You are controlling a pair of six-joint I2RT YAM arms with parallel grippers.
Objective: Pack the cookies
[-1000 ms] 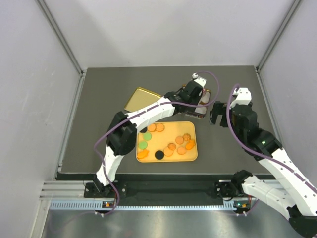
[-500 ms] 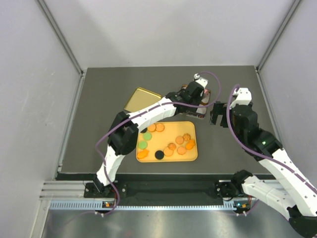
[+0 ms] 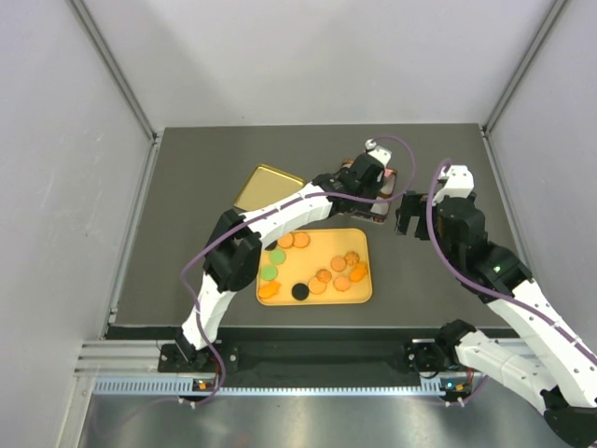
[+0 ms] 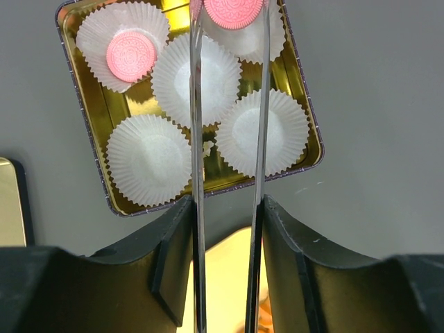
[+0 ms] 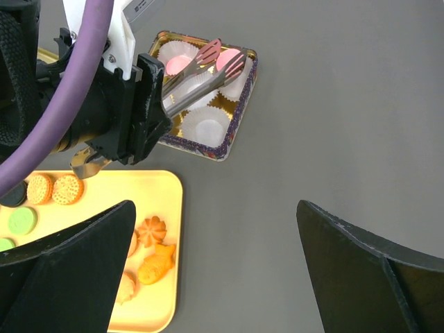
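My left gripper (image 4: 227, 208) is shut on a pair of metal tongs (image 4: 196, 139) that reach out over a gold tin (image 4: 309, 149) lined with white paper cups. A pink cookie (image 4: 232, 10) sits between the tong tips above the tin's far cup; whether the tips still pinch it I cannot tell. A second pink cookie (image 4: 132, 54) lies in another cup. The other cookies (image 3: 322, 278), orange, green and black, lie on the yellow tray (image 3: 364, 238). My right gripper (image 3: 408, 213) hovers open and holds nothing, to the right of the tin.
The tin's gold lid (image 3: 266, 187) lies to the left of the tin, behind the tray. In the right wrist view, flower-shaped and fish-shaped cookies (image 5: 156, 263) lie near the tray's right edge. Bare dark table (image 5: 333, 139) stretches to the right of the tin.
The left gripper with the tongs has barely moved. The right arm has not moved.
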